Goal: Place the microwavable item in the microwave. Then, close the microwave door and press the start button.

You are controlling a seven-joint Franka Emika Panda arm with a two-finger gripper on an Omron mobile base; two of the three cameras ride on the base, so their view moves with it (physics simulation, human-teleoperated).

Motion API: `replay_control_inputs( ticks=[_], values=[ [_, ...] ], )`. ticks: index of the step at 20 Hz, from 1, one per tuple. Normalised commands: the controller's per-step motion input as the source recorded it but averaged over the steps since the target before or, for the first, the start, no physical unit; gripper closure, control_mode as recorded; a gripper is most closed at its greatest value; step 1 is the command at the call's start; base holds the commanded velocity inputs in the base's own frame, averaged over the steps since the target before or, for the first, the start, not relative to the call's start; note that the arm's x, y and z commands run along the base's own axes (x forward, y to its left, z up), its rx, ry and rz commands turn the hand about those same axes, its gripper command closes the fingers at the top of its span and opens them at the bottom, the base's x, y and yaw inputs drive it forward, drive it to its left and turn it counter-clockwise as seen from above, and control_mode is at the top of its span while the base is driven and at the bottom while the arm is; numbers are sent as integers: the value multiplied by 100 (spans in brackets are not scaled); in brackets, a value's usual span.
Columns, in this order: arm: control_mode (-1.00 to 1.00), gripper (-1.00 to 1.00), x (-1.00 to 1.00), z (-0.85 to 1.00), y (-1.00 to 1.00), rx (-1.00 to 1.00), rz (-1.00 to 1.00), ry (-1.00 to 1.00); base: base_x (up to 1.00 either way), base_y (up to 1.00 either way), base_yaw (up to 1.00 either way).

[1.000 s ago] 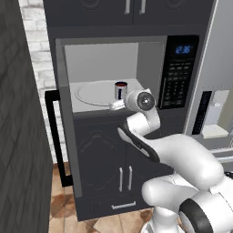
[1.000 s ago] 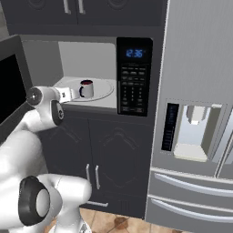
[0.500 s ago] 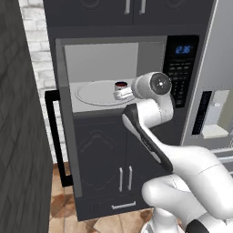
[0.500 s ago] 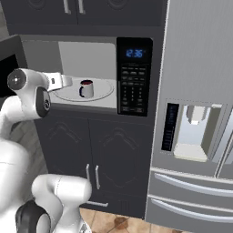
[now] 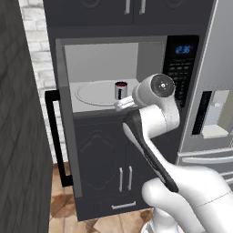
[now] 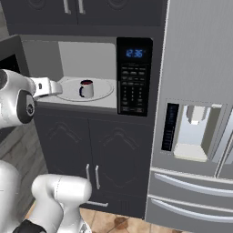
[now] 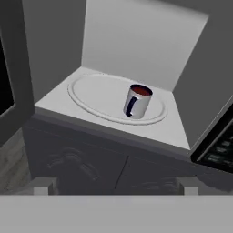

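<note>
**Mug on the turntable, door hanging open**

A dark kitchen wall of cabinets holds the built-in microwave (image 6: 91, 75), with a steel fridge (image 6: 195, 113) to its right and tile flooring below. The microwave door (image 5: 61, 132) stands swung wide to the left, its black bar handle (image 5: 53, 136) facing outward. Inside the pale cavity, the round turntable plate (image 7: 98, 93) carries one thing: the silver-grey mug (image 7: 137, 101), upright, dark red inside, blue handle toward the near side, sitting on the plate's right half. Nothing else is in the cavity.

The gripper (image 6: 51, 87) sits just outside the cavity's near left edge, jaws spread wide and holding nothing, well apart from the mug.

The placing step looks done; closing the door and pressing start on the keypad (image 6: 133, 86) remain. The risks lie in the swing: the arm's wrist (image 5: 157, 91) stands right in front of the opening, so a door pushed shut could hit it. A push near the hinge might also slip off. A sweep back through the cavity could tip the mug.
</note>
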Motion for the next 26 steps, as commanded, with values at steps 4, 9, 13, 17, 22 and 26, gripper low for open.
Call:
replay_control_inputs(
  ticks=[4,9,13,17,22,26],
  values=[
    [-100,-100,-100,24,-1,-2,1,-18,0,0,0],
    [-100,-100,-100,22,0,-5,7,-28,0,0,0],
    [-100,-100,-100,10,1,0,8,-15,0,0,0],
    [-100,-100,-100,19,9,-6,12,-18,0,0,0],
    [-100,-100,-99,10,43,-17,10,-16,0,0,0],
    [-100,-100,-92,0,53,-22,8,-13,0,0,0]
  ],
)
